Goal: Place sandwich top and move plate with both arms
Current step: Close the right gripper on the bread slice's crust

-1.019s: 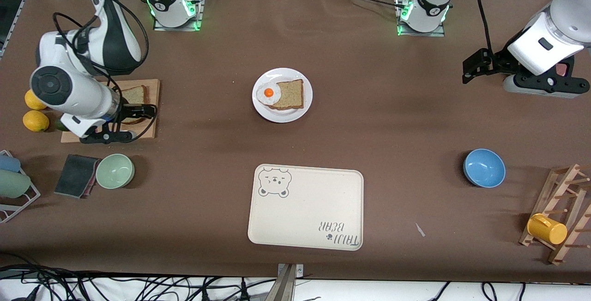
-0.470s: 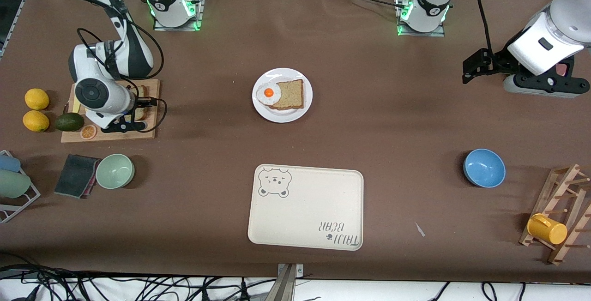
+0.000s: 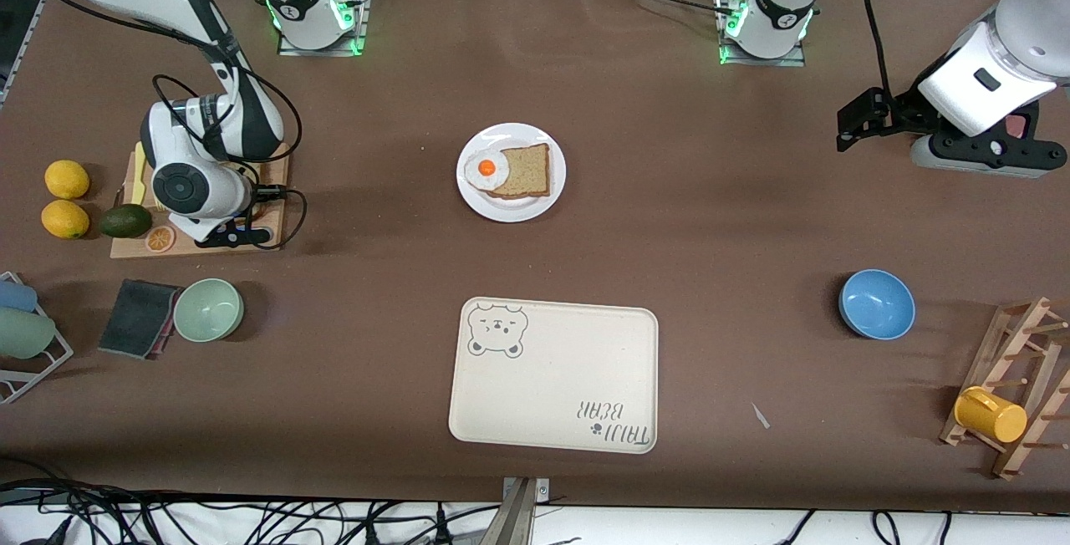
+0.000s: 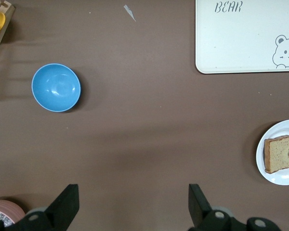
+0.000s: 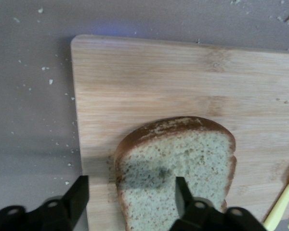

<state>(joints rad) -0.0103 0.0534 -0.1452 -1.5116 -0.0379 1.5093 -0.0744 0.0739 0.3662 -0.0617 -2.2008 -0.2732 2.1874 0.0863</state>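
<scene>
The sandwich top (image 5: 183,163), a tan speckled slice with a brown crust, lies flat on a wooden cutting board (image 5: 159,77) at the right arm's end of the table. My right gripper (image 5: 131,199) is low over it and open, one finger beside the crust and the other over the slice's middle. In the front view the right gripper (image 3: 238,236) and its wrist hide the slice. The white plate (image 3: 511,204) holds another bread slice (image 3: 528,170) and a fried egg (image 3: 486,169). My left gripper (image 4: 132,207) is open and empty, and waits in the air at the left arm's end (image 3: 848,131).
Two lemons (image 3: 67,179) lie beside the board, and an avocado lies on its left edge. A green bowl (image 3: 208,309), a dark sponge (image 3: 134,318), a cream bear tray (image 3: 553,376), a blue bowl (image 3: 876,303) and a rack with a yellow mug (image 3: 991,414) lie nearer the front camera.
My right arm has swung in and come down over the cutting board, uncovering the lemons and avocado. The left arm has not moved.
</scene>
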